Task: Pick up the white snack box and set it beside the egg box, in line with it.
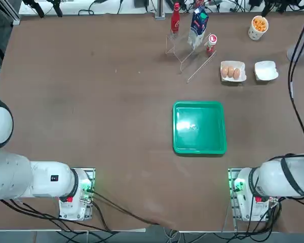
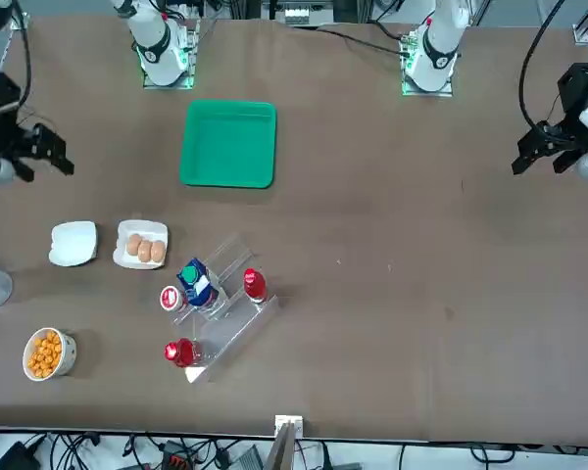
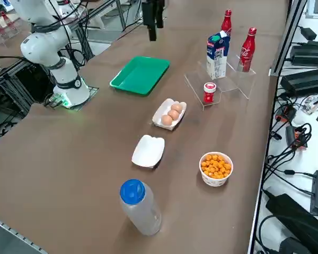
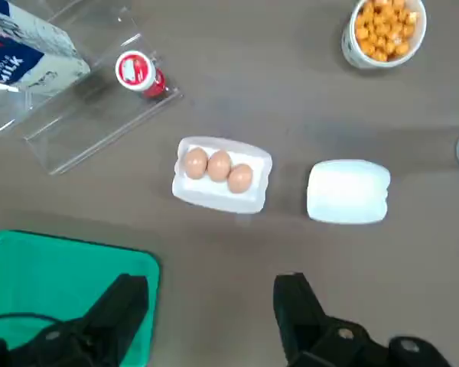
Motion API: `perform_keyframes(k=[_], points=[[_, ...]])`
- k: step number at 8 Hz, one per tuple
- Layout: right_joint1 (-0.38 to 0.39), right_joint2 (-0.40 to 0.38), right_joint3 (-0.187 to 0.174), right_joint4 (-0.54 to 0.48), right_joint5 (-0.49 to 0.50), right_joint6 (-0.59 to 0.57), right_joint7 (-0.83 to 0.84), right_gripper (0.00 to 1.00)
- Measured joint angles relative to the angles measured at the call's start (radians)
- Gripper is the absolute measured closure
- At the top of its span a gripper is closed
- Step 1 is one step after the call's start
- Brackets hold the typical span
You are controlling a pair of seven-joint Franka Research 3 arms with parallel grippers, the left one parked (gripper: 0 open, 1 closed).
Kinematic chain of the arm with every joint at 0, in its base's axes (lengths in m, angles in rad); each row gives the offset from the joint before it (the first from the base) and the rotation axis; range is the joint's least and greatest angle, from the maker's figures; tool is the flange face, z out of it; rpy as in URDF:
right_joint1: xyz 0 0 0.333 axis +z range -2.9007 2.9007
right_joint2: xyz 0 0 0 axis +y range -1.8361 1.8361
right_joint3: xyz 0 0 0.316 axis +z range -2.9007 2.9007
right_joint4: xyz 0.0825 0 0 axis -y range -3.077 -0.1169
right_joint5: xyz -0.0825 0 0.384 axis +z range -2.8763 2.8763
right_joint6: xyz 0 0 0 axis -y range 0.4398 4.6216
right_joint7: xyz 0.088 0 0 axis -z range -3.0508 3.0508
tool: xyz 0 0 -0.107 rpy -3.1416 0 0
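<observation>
Right gripper [image 4: 210, 306]: raised well above the table, fingers spread apart and empty; seen in the wrist view, looking down over the bare table between the green tray and the two small boxes.

White snack box [image 1: 266, 70]: lies flat on the table in the far right part of the overhead view, just beside the egg box [image 1: 233, 71] but apart from it, on the side away from the clear rack.

Egg box: small white tray showing brown eggs — three countable from the wrist camera.

Alignment: the two boxes already sit roughly side by side; the snack box looks slightly turned, so the placing is judged not yet done.

Handling: likely thin foam or moulded pulp, very light and easily crushed; its rounded top offers little friction.

Grasp site: across the shorter width at mid-length, fingers low on the side walls — a gentle close should suffice.

Neighbours: green tray [image 1: 199, 127] nearer the robot; snack cup [image 1: 258, 27] and clear rack [image 1: 190, 53] with bottles and carton beyond; blue-capped bottle [image 3: 139, 205] near the table edge.
</observation>
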Motion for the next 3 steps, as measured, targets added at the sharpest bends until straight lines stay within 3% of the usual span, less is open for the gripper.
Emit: perform_keyframes(k=[3], points=[[0.004,-0.040,0.000,-0.052,0.000,0.020,0.031,0.00]])
